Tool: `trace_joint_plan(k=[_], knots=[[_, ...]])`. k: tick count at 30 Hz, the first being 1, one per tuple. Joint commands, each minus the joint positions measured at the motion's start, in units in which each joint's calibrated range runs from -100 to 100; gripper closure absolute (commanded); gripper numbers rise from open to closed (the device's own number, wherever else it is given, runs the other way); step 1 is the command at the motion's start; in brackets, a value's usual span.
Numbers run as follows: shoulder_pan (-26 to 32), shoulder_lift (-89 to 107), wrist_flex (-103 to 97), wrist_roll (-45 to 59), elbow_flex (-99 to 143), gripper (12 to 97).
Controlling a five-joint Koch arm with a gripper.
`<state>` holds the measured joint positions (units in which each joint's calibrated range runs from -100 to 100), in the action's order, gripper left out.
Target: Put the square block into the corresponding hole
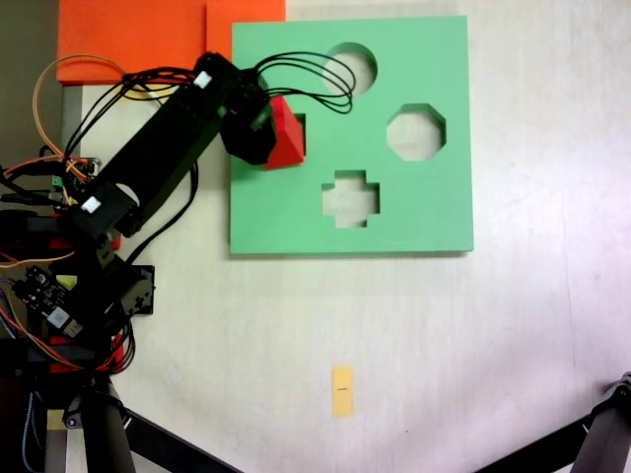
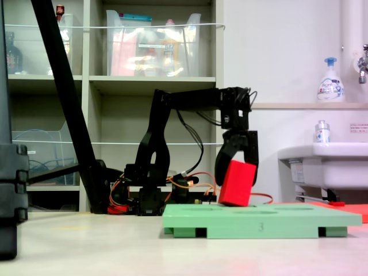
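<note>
A single digit, 3, was printed on the front edge of the green foam board (image 2: 261, 221), lower right of centre; other labels were too blurred.

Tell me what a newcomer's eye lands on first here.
The red block, tilted in the black gripper just above the green board, catches the eye first. In the top-down fixed view it sits over the board's left edge, by the square hole. Next come the bright orange slabs at the upper left of that view.

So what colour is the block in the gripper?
Red block, clearest in the side-on fixed view.
</note>
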<state>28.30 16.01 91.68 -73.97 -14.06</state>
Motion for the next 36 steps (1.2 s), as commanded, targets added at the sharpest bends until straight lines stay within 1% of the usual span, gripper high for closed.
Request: trace_joint_plan(k=[1, 4, 17, 27, 29, 31, 33, 34, 36], knots=[[0.63, 2.43, -4.49, -2.69, 1.4, 69.7], [0.78, 2.15, -8.72, -3.32, 2.6, 66.2], [1.32, -1.06, -16.14, -3.76, 2.3, 66.2], [1.9, -1.2, -16.23, -3.13, 2.6, 66.1], [1.86, 0.34, -16.04, -2.83, 3.99, 62.4], [1.86, 2.71, -15.85, -1.76, 4.89, 55.9], [1.76, 5.64, -14.98, -0.54, 4.89, 54.7], [1.76, 7.46, -13.44, -0.54, 4.89, 51.8], [1.61, 12.35, -11.03, -0.44, 4.59, 39.2]])
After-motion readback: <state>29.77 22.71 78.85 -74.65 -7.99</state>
